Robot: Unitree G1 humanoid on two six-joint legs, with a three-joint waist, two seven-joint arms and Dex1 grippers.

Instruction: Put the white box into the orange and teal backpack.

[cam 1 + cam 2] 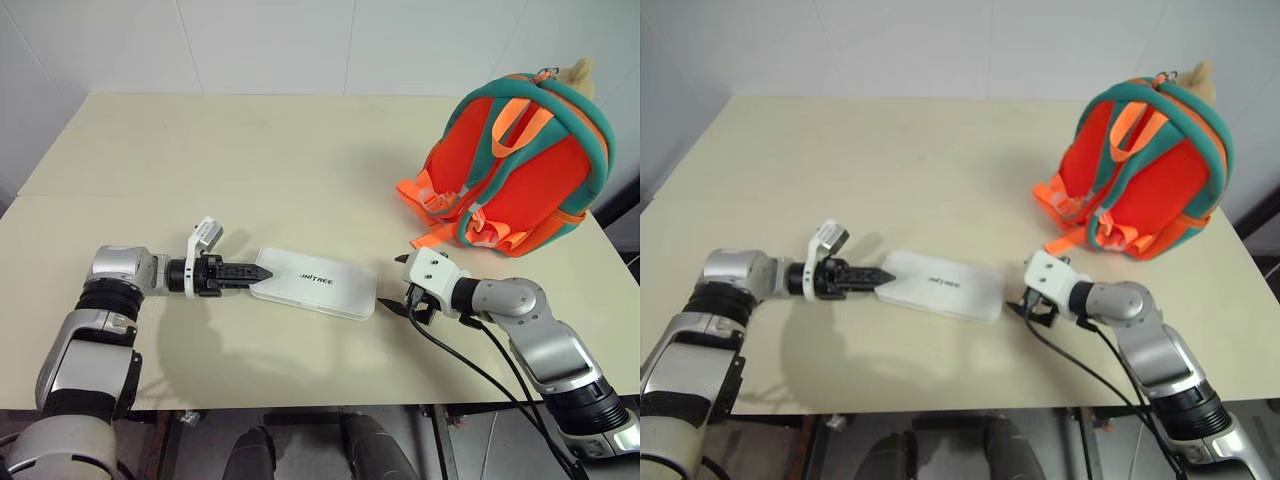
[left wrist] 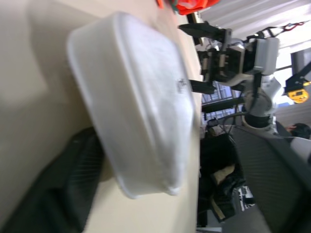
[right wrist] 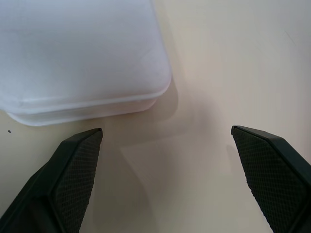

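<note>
The white box lies flat on the table, not yet lifted, with the backpack far right. The left claw is at its left end; it is open, not gripping yet. The right claw waits open at the right end; next comes a firm pinch.

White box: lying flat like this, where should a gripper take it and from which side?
Probably at a short end, coming in level along the table. The white box lies flat on the table, so only its thin edges fit between fingers. The left gripper sits at its left end and the right gripper, open, faces its right end.
</note>
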